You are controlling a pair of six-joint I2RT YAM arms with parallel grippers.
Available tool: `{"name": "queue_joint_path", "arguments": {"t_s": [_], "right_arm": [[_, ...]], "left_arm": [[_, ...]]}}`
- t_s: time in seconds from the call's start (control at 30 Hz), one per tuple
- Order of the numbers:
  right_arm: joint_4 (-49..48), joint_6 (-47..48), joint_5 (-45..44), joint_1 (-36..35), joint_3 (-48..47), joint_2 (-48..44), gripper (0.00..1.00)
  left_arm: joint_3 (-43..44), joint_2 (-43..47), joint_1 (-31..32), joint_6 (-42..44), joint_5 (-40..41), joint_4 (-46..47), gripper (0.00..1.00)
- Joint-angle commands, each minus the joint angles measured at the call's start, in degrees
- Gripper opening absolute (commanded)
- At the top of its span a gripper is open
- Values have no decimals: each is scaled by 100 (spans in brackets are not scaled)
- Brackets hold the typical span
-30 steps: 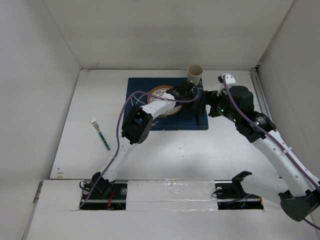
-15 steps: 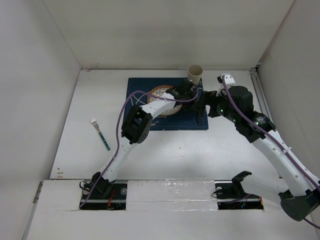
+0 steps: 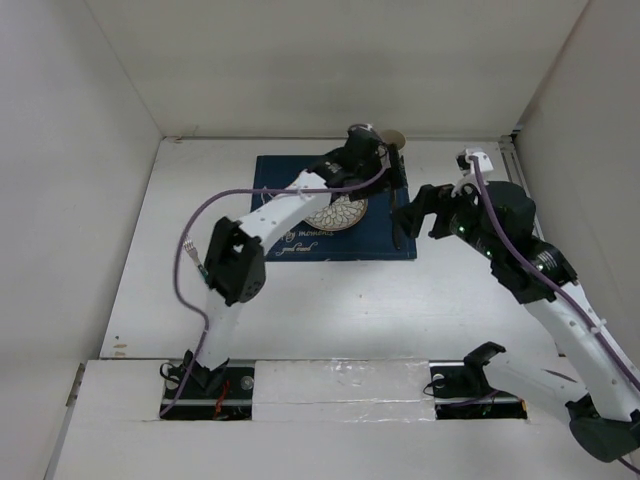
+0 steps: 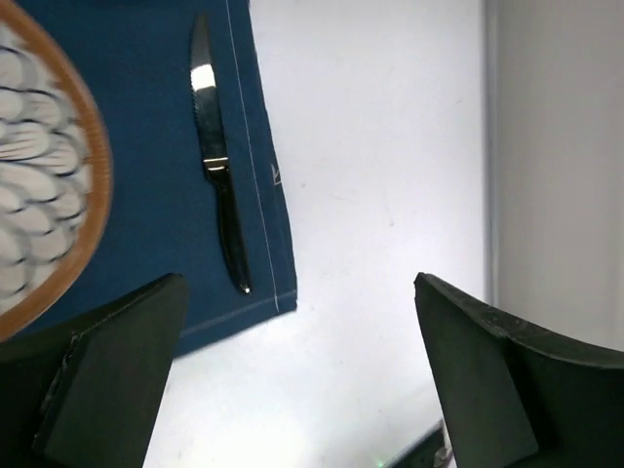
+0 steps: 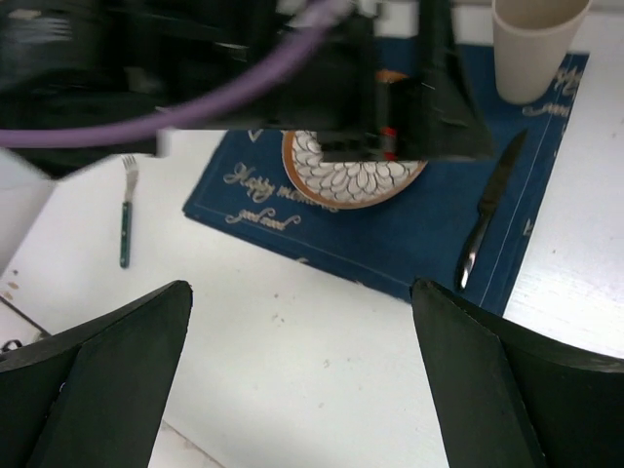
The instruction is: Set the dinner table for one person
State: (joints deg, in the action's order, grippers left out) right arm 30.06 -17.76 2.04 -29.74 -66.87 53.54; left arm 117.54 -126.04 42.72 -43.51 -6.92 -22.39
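Left hand (image 4: 300, 322), spread, hovers above the knife (image 4: 219, 166) on the mat (image 5: 419, 234); right hand (image 5: 300, 292) likewise spread. The fork (image 5: 125, 229) lies on the white surface (image 3: 330, 300) left of the mat and is best gripped mid-handle, then laid parallel beside the plate (image 5: 353, 174).

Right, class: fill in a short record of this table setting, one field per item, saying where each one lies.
placemat: navy, on the dinner table
plate: on the placemat
knife: on the placemat, right of the plate
cup: at the placemat's far right corner
fork: on the bare dinner table, left of the placemat, apart from it
left tool: open, empty, over the placemat's right side
right tool: open, empty
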Motion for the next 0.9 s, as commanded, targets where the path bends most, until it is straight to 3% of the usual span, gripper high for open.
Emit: {"name": "queue_joint_path", "arguments": {"t_s": [0.0,0.13,0.23,0.37,0.4,0.43,0.5,0.7,0.87], "right_arm": [[-132,44,7,-111,-291,-274,100],[-202,44,77,-111,-230,-274,100],[-465,44,261,-164,24,-335,100],[-1010,-78,639,-278,542,-213,100],[-1185,-79,709,-278,596,-143,100],[-1274,-131,823,-278,649,-81,100],[-1633,-192,946,-418,815,94,100],[-2127,-307,1325,-594,895,613,100],[-2391,-307,1509,-647,895,939,100]], "left_arm": [[-475,1606,-141,79,1085,-344,100],[-2281,3082,-535,-315,2438,-1088,100],[-3417,4207,-1422,-931,2968,-1583,100],[-5840,5675,-2906,-696,2662,-1411,100],[-6187,6174,-3275,-581,2208,-1330,100],[-6477,6388,-4071,-493,1951,-1329,100],[-7153,6757,-4639,-368,1529,-1180,100],[-6884,6277,-4597,-571,1782,-1724,100],[-7112,5610,-4720,-571,1361,-1251,98]]}}
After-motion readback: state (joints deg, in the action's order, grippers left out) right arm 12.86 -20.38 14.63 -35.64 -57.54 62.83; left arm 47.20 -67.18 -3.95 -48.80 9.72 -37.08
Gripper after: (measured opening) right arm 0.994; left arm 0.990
